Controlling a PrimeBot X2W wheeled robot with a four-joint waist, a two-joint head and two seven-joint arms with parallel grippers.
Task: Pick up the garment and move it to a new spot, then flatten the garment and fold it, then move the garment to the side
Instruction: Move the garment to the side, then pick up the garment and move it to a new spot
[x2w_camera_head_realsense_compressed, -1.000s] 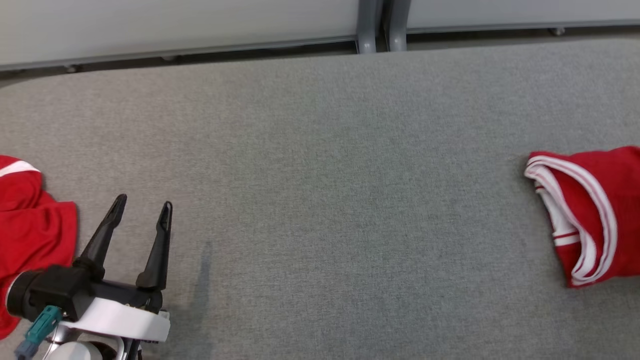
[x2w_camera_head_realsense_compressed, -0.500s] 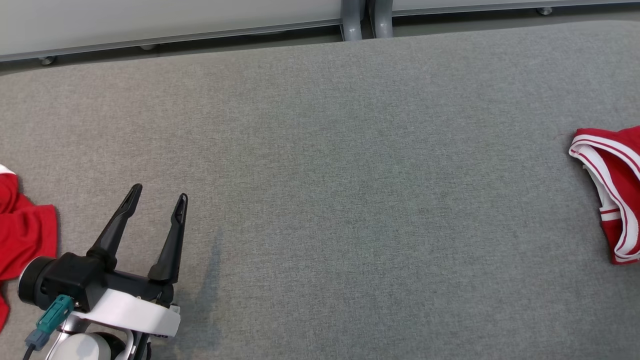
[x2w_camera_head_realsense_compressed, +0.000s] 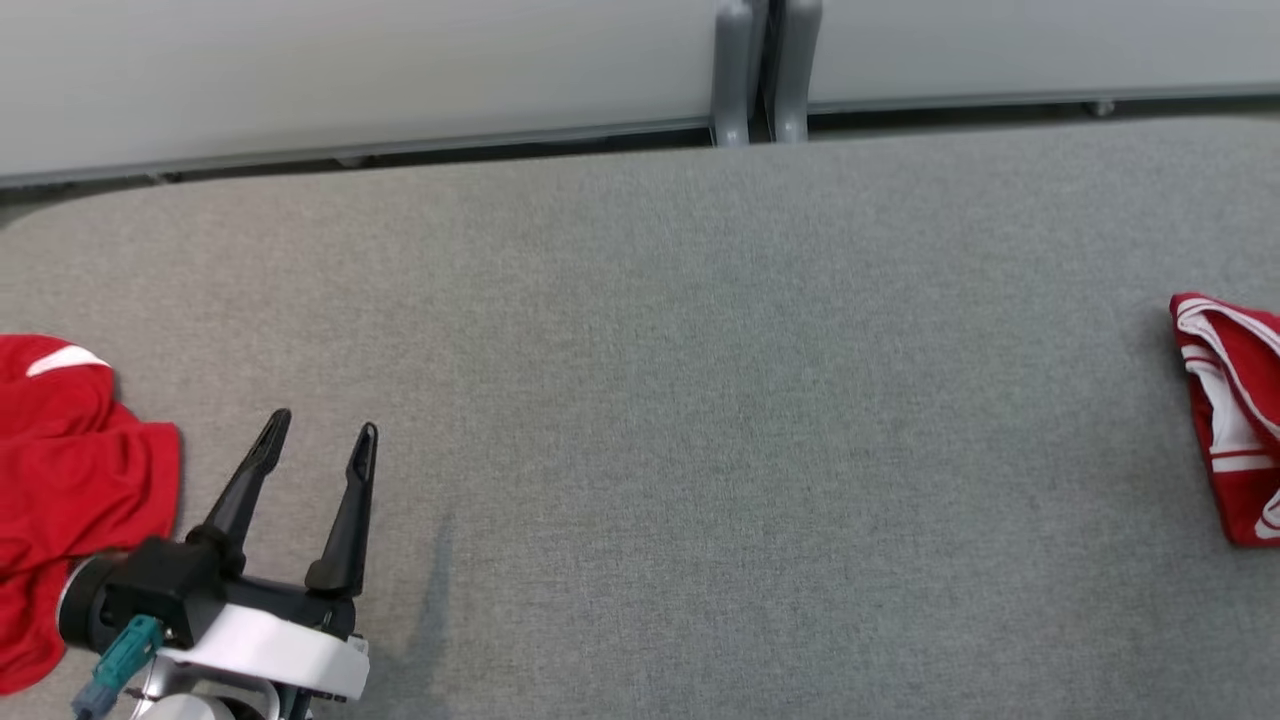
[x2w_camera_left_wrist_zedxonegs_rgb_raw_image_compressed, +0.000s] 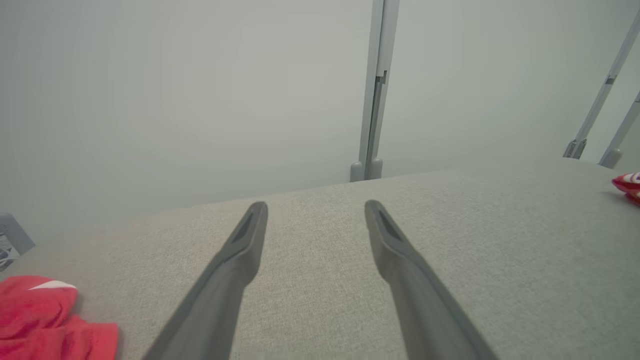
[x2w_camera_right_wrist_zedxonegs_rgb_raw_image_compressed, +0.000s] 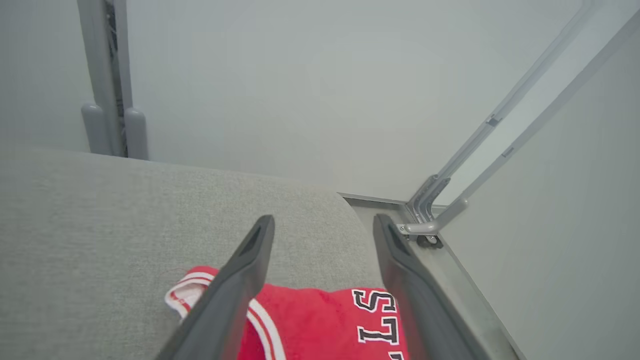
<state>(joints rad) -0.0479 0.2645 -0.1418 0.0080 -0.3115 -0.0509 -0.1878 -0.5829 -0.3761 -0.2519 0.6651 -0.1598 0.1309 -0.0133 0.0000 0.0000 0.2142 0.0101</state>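
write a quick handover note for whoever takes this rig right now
Grippers: left gripper open and empty over the grey table, beside a crumpled red garment; right gripper open and empty over the folded red jersey.
Done: the jersey lies folded at the table's right end.
Left: probably just drawing the right arm clear; the crumpled garment looks unfolded.

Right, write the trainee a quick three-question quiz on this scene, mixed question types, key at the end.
1. True or false: the left hand is shut.
2. The right hand hangs over: A) bare padding, B) the lettered red jersey, C) a box.
3. What colour is the table covering?

Key: 1 false, its fingers stand apart with nothing between them; 2 B; 3 grey.
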